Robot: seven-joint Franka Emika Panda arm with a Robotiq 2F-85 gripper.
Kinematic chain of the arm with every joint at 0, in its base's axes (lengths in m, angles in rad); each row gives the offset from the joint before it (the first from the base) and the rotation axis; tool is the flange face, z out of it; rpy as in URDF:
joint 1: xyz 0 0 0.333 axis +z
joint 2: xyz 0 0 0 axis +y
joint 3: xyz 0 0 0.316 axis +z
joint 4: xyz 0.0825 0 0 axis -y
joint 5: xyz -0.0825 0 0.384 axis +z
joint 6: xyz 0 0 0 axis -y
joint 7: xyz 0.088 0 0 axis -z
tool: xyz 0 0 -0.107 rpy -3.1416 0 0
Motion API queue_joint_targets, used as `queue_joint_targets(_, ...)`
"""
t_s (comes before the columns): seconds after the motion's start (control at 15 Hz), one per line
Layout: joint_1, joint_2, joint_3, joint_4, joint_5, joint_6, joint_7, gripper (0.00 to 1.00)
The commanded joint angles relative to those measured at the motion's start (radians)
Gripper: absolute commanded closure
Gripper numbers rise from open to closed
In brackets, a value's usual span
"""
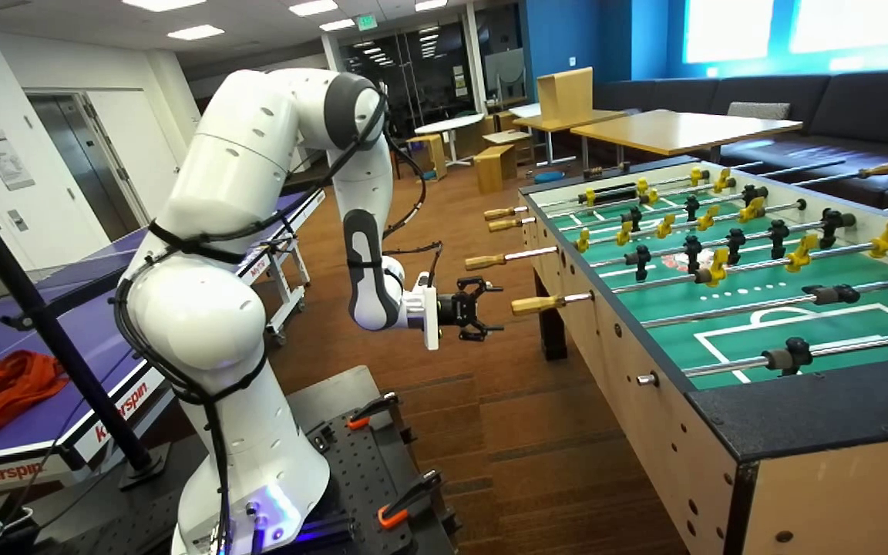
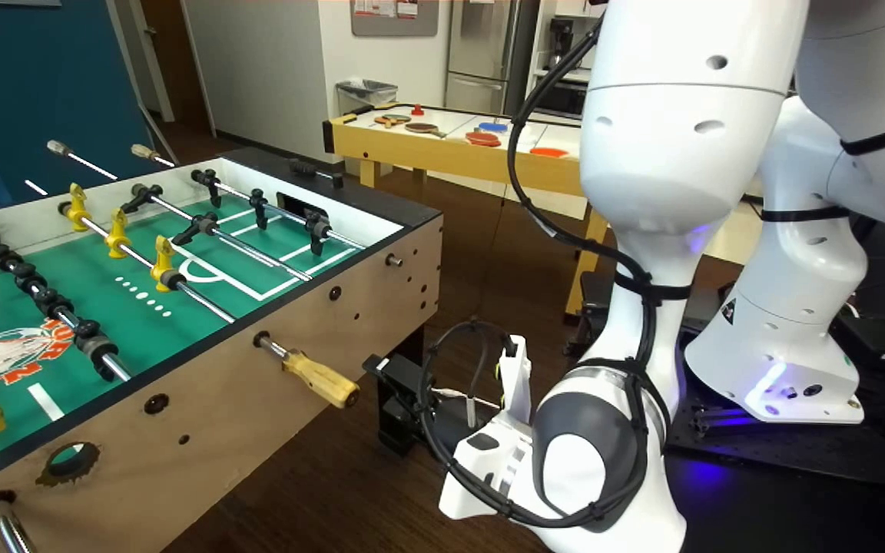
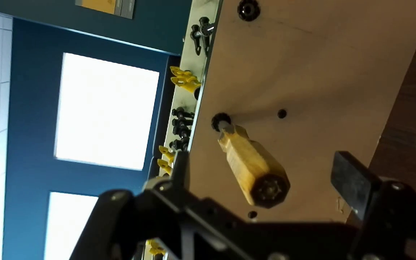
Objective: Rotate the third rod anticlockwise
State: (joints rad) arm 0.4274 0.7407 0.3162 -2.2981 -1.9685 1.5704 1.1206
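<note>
The third rod, with yellow players, crosses the foosball table (image 1: 644, 420). Its faceted wooden handle (image 1: 538, 305) sticks out of the table's side wall, and it also shows in an exterior view (image 2: 323, 379). My gripper (image 1: 501, 310) is open and empty, in front of the handle's end and apart from it. In an exterior view the gripper (image 2: 381, 407) is just off the handle's tip. In the wrist view the handle (image 3: 246, 159) points at the camera, between the two spread fingers of the gripper (image 3: 265, 175). Neither finger touches it.
Farther along the same wall, other wooden handles stick out, the nearest one (image 1: 485, 262) beside my gripper. A bare rod end (image 1: 647, 379) pokes out on the near side. A purple ping-pong table (image 1: 105, 401) stands behind the arm. A cable loop (image 2: 442, 461) hangs round the wrist.
</note>
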Motion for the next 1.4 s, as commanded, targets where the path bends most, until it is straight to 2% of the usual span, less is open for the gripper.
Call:
queue_joint_targets(0.0,0.012,0.088,0.008,0.045,-0.026,-0.145,0.060,0.00)
queue_joint_targets(0.2,0.017,0.154,0.013,0.089,-0.016,-0.250,0.083,0.00)
queue_joint_targets(0.4,0.008,0.208,0.016,0.136,-0.029,-0.294,0.088,0.00)
queue_joint_targets(0.87,-0.020,0.257,0.013,0.210,-0.101,-0.266,0.088,0.00)
queue_joint_targets(1.33,-0.042,0.269,0.016,0.247,-0.115,-0.259,0.085,0.00)
